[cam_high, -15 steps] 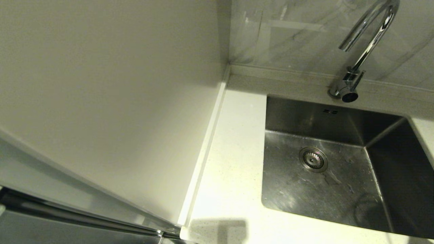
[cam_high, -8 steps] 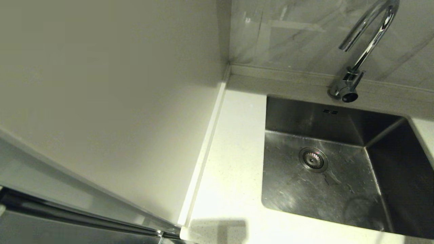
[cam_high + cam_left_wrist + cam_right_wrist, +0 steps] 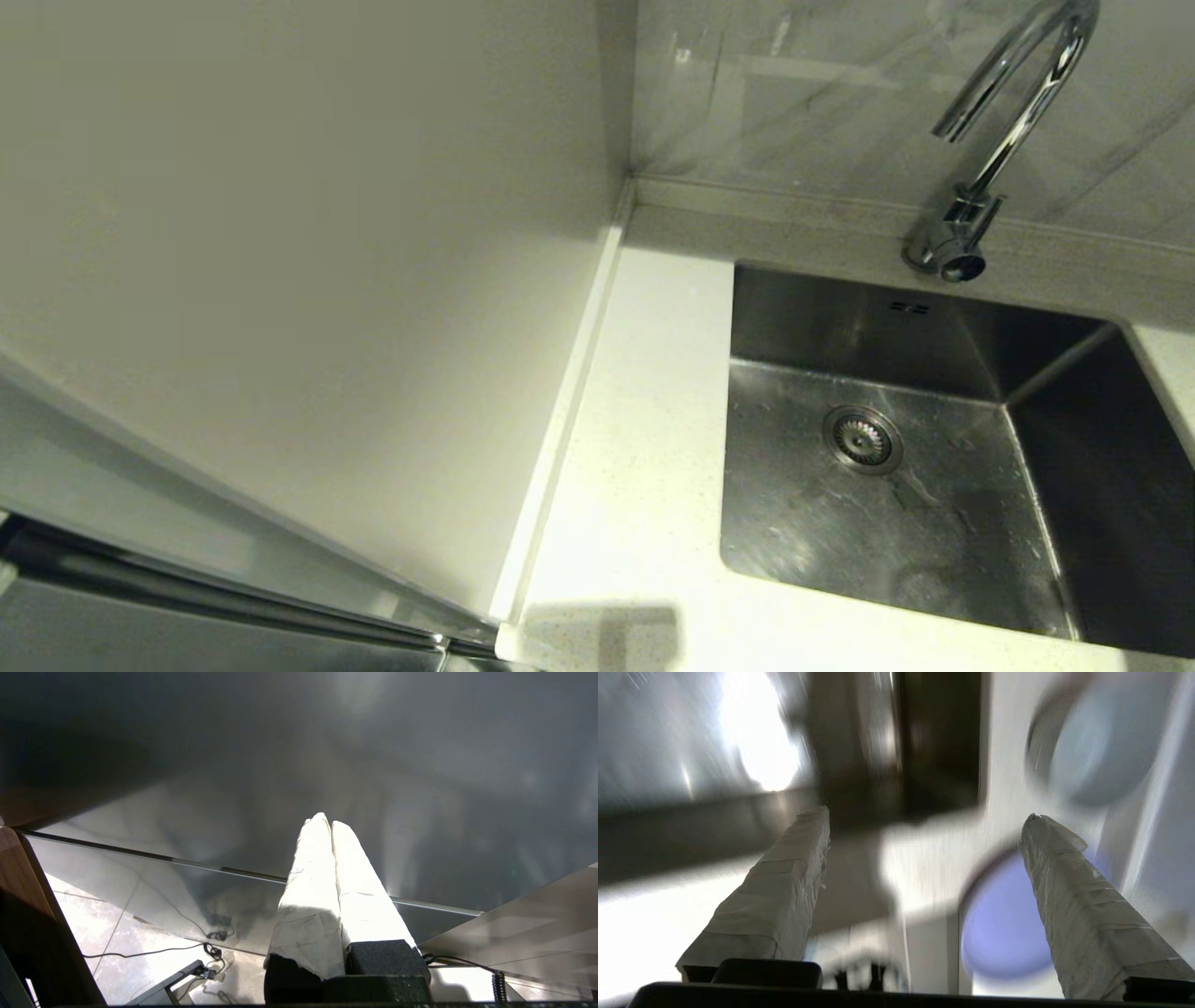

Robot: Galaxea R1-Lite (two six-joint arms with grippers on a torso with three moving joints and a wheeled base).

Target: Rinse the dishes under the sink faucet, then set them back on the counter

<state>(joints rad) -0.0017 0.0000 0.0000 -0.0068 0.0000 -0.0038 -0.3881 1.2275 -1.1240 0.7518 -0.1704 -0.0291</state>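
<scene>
The steel sink (image 3: 934,523) lies empty, with its drain strainer (image 3: 863,439) and overflow slots (image 3: 907,306) showing. Behind it rises the chrome faucet (image 3: 1013,121); no water runs from it. Neither arm shows in the head view. In the right wrist view, which is smeared by motion, my right gripper (image 3: 924,816) is open and holds nothing. The lavender plate (image 3: 1004,919) lies on the white counter (image 3: 934,868) just inside one of the fingers (image 3: 1064,877). The pale blue-white bowl (image 3: 1092,746) sits beyond it. The pink bowl is out of view. My left gripper (image 3: 329,822) is shut and empty, parked low.
A cream wall panel (image 3: 280,280) closes off the left side, with a strip of counter (image 3: 644,448) between it and the sink. The left gripper faces a grey steel panel (image 3: 420,765), with floor and cables (image 3: 210,933) below.
In the head view a faint round shadow on the sink floor has slid leftward along the near edge. Sink, faucet and counter have not moved.
</scene>
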